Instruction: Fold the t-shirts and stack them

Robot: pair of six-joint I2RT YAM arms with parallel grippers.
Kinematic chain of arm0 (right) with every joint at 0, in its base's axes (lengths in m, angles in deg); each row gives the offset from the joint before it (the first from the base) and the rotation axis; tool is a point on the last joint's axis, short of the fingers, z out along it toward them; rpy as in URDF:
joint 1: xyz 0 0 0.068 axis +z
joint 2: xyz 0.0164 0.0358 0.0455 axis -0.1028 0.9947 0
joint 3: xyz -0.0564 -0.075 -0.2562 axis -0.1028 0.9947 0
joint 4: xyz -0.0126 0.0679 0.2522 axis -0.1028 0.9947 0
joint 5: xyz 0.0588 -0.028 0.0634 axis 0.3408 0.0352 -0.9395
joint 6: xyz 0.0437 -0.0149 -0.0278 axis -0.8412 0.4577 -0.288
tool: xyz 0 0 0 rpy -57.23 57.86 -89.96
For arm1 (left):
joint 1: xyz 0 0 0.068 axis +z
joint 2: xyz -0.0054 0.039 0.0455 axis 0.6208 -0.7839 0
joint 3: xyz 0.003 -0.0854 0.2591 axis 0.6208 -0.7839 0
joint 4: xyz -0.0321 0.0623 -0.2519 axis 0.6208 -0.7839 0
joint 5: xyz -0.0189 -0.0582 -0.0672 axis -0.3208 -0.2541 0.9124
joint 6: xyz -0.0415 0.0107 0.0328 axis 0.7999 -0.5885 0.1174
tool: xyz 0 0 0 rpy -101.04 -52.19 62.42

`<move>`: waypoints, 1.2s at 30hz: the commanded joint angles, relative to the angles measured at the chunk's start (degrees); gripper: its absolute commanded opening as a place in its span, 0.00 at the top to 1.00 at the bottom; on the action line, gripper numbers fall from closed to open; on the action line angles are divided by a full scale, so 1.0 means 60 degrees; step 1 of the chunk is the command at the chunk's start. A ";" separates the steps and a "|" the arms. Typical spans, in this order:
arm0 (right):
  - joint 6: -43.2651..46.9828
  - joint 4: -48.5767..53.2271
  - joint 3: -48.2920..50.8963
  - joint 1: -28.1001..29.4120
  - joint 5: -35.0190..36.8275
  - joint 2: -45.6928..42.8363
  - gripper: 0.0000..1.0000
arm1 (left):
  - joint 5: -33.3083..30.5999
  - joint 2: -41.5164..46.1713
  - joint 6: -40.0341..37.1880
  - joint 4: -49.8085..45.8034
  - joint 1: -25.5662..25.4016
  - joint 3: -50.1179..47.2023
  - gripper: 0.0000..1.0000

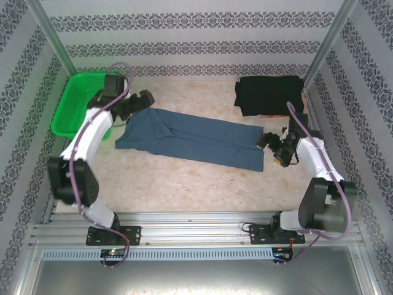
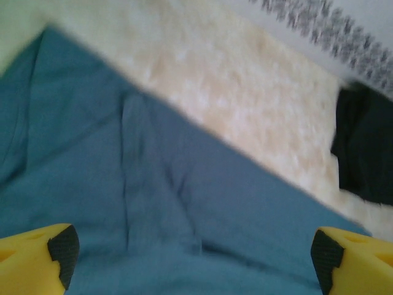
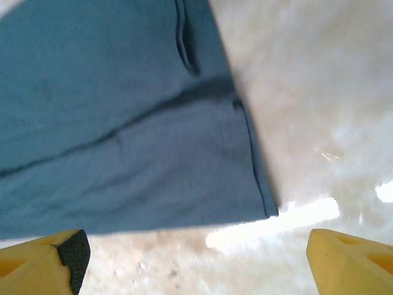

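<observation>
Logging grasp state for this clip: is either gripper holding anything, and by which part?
Nothing is held. The left gripper and right gripper are open at opposite ends of the blue t-shirt, with no cloth in either.

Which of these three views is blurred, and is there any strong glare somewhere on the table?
Left wrist view: clearly blurred, the blue t-shirt and black t-shirt have soft edges. Right wrist view: sharper on the cloth, with a blown-out glare streak on the table near the shirt's corner. Top external view: even, slightly washed light, no strong glare.
</observation>
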 commanded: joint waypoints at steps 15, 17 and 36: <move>0.0007 -0.1102 0.0542 0.0484 -0.0632 0.2149 0.12 | -0.1403 0.0593 0.1296 0.2590 0.1388 -0.4645 0.16; -0.0084 -0.1265 0.0468 0.0485 -0.0503 0.2371 0.14 | -0.1698 0.0408 0.1338 0.3207 0.1407 -0.4743 0.16; -0.0289 -0.0789 -0.0026 0.0559 0.1051 0.3136 0.96 | -0.3380 0.0183 0.0337 0.1749 0.1700 -0.5529 0.99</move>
